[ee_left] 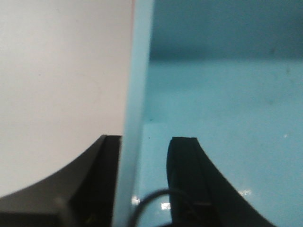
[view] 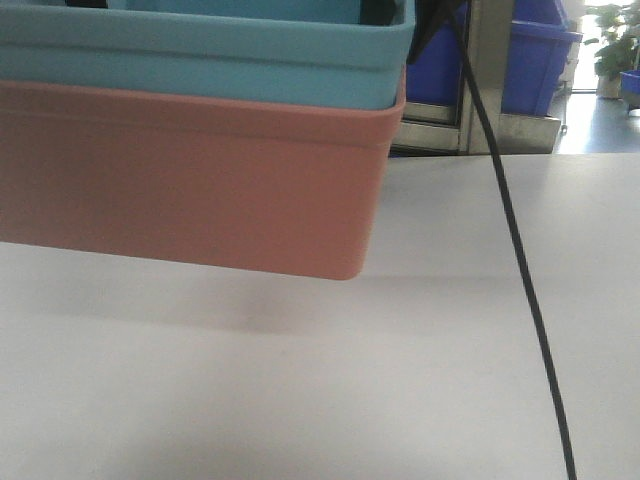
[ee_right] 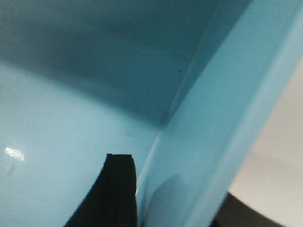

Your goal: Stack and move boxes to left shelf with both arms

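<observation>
The light blue bin [view: 200, 60] sits nested inside the salmon-pink bin [view: 190, 180], its rim standing above the pink rim. In the front view the stack fills the upper left. The pink bin's rounded lower corner hangs above the white table [view: 300, 400], with a soft shadow on the surface beneath it. To the right of that corner, white tabletop runs to the far edge. It is crossed only by a thin black cable [view: 520, 270], which drops from beside the blue rim to the bottom of the view. Beyond the table's far edge stand a stainless-steel frame [view: 485, 90], dark blue crates [view: 535, 65] and a plant [view: 615, 40].

The left gripper [ee_left: 147, 138] straddles one side wall of the light blue bin. One finger [ee_left: 102, 175] is outside, over the table, and the other is inside, over the glossy floor, with the jaws clamped on the wall between them. The right gripper [ee_right: 175, 184] grasps the opposite wall near an inner corner. One finger [ee_right: 116, 194] is inside, and only a dark sliver of the outer one shows at the bottom edge
</observation>
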